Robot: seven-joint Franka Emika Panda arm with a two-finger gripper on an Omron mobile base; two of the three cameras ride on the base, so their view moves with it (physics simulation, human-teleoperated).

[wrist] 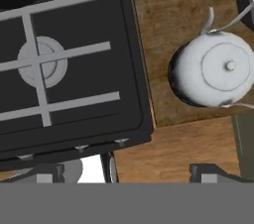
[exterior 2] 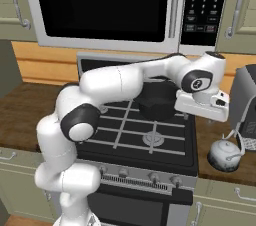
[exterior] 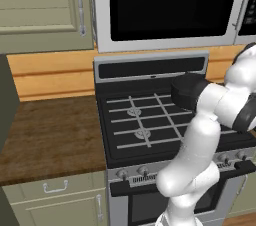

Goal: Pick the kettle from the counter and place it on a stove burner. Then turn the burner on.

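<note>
The kettle (wrist: 214, 68) stands on the table (wrist: 173, 15) right of the stove, beside a burner (wrist: 40, 63). The pincer (wrist: 128, 172) hovers apart from it, nearer the stove edge; fingertips appear spread wide, holding nothing.
</note>
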